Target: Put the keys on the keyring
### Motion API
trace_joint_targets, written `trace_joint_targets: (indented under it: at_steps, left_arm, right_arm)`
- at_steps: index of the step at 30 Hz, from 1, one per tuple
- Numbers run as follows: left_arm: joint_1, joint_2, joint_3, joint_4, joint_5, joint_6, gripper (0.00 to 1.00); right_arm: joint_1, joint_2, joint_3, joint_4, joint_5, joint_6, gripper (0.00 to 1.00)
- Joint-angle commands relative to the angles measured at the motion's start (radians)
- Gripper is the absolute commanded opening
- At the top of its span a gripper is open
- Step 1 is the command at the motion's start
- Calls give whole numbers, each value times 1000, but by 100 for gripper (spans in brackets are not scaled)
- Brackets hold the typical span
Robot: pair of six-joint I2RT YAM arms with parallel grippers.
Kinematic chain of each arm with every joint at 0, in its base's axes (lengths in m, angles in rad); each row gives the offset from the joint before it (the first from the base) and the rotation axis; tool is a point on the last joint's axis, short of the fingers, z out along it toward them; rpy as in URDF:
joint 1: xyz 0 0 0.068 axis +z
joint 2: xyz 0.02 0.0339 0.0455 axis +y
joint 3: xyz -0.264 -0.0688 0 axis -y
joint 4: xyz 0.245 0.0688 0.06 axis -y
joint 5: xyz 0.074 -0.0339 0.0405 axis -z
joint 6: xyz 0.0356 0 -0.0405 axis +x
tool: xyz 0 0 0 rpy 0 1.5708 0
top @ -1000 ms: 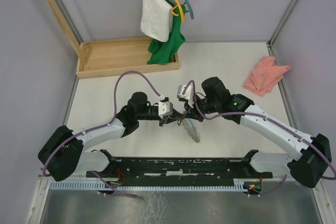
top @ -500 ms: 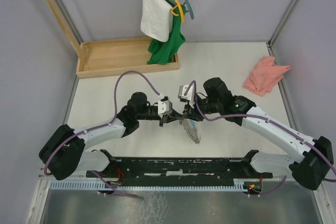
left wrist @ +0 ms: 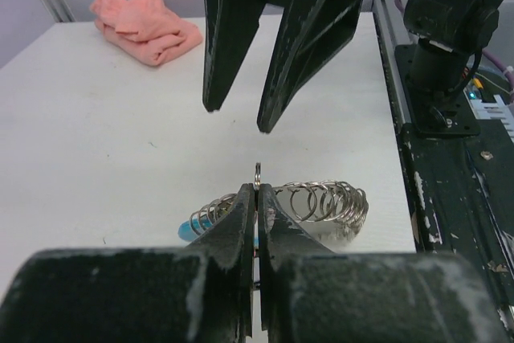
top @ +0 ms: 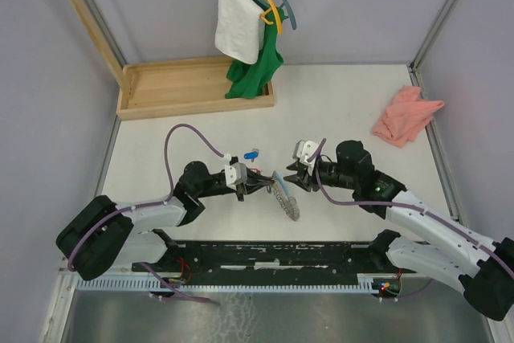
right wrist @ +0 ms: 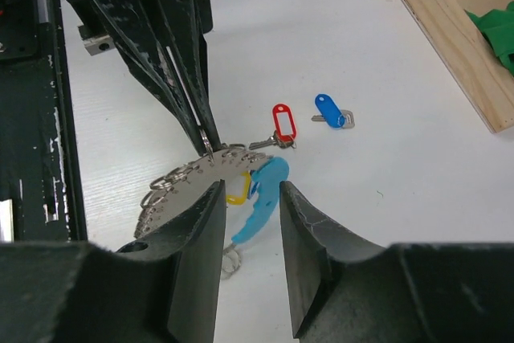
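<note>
Left gripper (left wrist: 257, 193) pinches one ring of the keyring (left wrist: 321, 202). Right gripper (right wrist: 249, 192) hangs open over it. Red key (right wrist: 283, 124) and blue key (right wrist: 328, 110) lie nearby.

The white table (top: 337, 102) carries a wooden tray (top: 193, 86) at upper left and a crumpled pink cloth (top: 405, 116) at the right edge. Near the centre lie a blue key (right wrist: 328, 110) and, just beside it, a red key (right wrist: 281, 124), close by a curved ring chain (right wrist: 181, 173). A black base plate (top: 281, 253) spans the bottom.

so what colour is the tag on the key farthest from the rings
Blue; that key shows best in the right wrist view.
</note>
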State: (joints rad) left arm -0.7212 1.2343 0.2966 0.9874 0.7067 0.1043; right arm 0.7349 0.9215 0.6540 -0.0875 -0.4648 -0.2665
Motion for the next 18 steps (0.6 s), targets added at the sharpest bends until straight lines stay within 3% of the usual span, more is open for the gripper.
trace_joint_targets:
  at_steps: [1,4,18]
  left_arm:
    - [7,3,-8,234,-31,-62,3]
    - [8,16,-16,259,-33,-67,3]
    - [6,59,-24,337,0,-99,3]
  right_arm:
    - [-33,-1,-56,215,-51,24,40]
    - [-49,-5,-118,316,-91,36,39]
    - [-50,36,-145,385,-247,43,35]
